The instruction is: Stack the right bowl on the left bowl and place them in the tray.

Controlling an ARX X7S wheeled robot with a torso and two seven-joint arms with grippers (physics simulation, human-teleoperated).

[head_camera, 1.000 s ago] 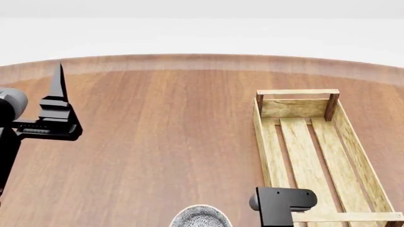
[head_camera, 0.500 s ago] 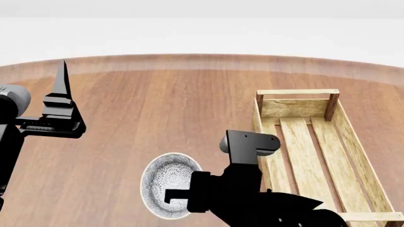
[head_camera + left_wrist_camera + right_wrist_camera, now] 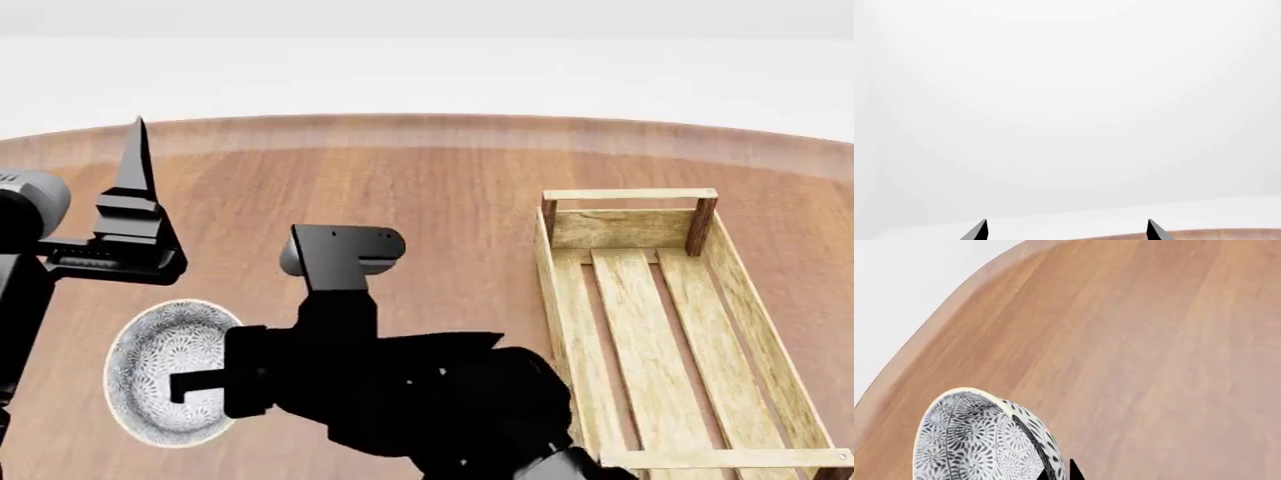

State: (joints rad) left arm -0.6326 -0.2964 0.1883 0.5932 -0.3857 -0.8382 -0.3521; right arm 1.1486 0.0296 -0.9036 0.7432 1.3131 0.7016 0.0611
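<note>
One white bowl with a dark floral pattern (image 3: 158, 365) shows at the left of the head view, held tilted above the wooden table. My right gripper (image 3: 194, 385) is shut on its rim, and the right arm reaches across from the lower right. In the right wrist view the bowl (image 3: 967, 440) sits between the gripper's (image 3: 1063, 474) two dark fingertips. My left gripper (image 3: 136, 130) is raised at the far left, pointing up, open and empty; the left wrist view shows the gripper (image 3: 1066, 222) with its tips wide apart. The light-wood tray (image 3: 550, 300) lies empty at the right. A second bowl is out of view.
The round wooden table (image 3: 427, 200) has its curved far edge (image 3: 427, 120) against a white background. My right arm's black body (image 3: 427, 400) hides the near middle of the table. The left wrist view faces mostly white background.
My right arm has swung from the lower centre to the left, carrying the bowl with it. My left gripper has drifted slightly up and right.
</note>
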